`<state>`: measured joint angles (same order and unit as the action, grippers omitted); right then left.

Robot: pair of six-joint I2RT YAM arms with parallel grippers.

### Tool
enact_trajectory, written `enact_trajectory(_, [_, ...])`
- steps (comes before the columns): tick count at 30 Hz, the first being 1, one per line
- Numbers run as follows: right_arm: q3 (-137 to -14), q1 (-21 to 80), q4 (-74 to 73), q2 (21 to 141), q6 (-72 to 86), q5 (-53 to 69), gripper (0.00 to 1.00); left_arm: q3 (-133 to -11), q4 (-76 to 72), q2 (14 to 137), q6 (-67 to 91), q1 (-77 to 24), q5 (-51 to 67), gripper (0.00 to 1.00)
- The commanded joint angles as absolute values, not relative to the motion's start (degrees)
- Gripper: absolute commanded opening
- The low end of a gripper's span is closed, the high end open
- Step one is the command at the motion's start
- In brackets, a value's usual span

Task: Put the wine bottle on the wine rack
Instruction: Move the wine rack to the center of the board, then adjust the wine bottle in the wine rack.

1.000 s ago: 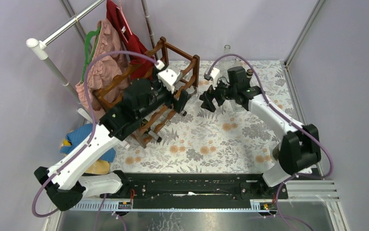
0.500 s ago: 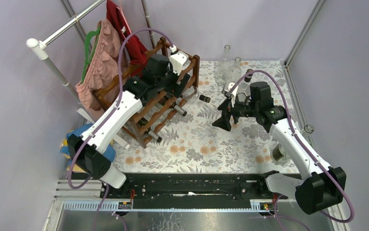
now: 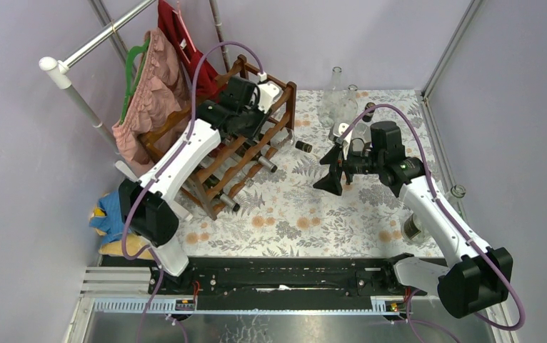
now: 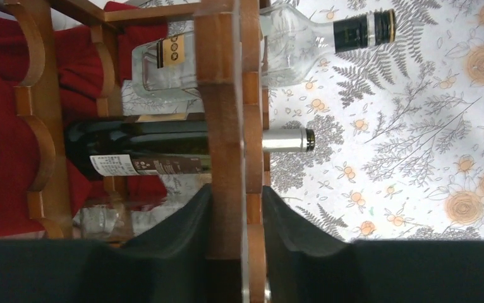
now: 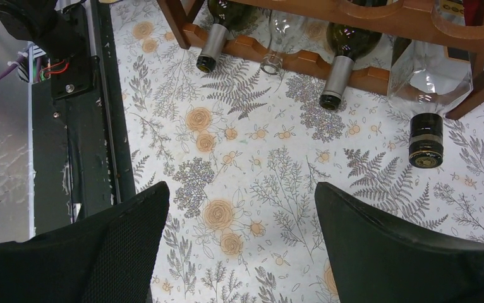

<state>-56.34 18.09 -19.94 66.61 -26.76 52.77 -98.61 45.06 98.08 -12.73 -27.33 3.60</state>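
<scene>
Nearly done: bottle in, gripper on the rack

Now the left gripper (image 4: 236, 208) is squeezed shut on a post of the dark reddish-brown wooden wine rack (image 4: 220, 95), with one black finger on each side. Just past it, the dark green glass wine bottle (image 4: 145, 148) with a silver top lies in a curved slot of the rack. Next to it lies a clear glass bottle with a black cap (image 4: 290, 38). The right gripper (image 5: 242, 208) is wide open and holds nothing, above the flowery bench (image 3: 313, 207). I think the job is nearly finished. The left gripper only needs to let go.
</scene>
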Motion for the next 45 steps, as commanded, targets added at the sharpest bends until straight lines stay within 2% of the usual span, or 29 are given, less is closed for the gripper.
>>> enact_trajectory(1, [-56.5,18.0,-17.9,66.6,-26.6,54.7,0.91,-98.0,46.3,96.4,-13.7,-27.5,8.0,0.29])
enact_trajectory(5, [-56.3,18.0,-17.8,66.8,-26.9,54.4,0.91,-96.5,46.3,94.4,-14.7,-27.5,11.7,0.14])
enact_trajectory(9, [-56.0,18.0,-17.4,67.5,-26.8,53.7,0.91,-95.6,46.3,92.4,-14.9,-27.5,15.4,0.09])
enact_trajectory(16, [-52.7,18.0,-10.2,67.2,-22.9,48.6,0.9,-93.2,46.2,89.9,-14.3,-27.5,18.3,0.1])
enact_trajectory(20, [-47.8,18.7,1.4,68.0,-14.1,40.5,0.89,-92.1,46.3,89.9,-13.8,-27.5,18.5,0.14])
enact_trajectory(23, [-48.0,22.1,4.0,72.0,-11.3,32.4,0.87,-91.2,46.2,89.3,-13.3,-27.5,20.0,0.16])
enact_trajectory(29, [-53.8,27.3,6.1,82.2,-2.9,17.8,0.85,-88.1,44.7,87.5,-12.5,-27.5,20.6,0.3])
enact_trajectory(34, [-58.6,27.8,6.2,88.8,-1.4,12.4,0.84,-85.3,40.6,84.5,-10.3,-27.5,19.7,0.57])
enact_trajectory(38, [-61.7,27.7,5.9,92.7,-2.8,12.5,0.83,-81.6,35.7,79.4,-8.6,-27.5,18.6,0.7])
enact_trajectory(42, [-64.4,27.7,5.4,96.7,-2.5,13.8,0.82,-76.0,28.7,72.3,-7.5,-27.5,16.7,0.72])
enact_trajectory(45, [-66.0,27.8,5.2,98.9,-1.2,14.9,0.74,-70.8,22.8,65.7,-7.8,-27.5,16.9,0.73])
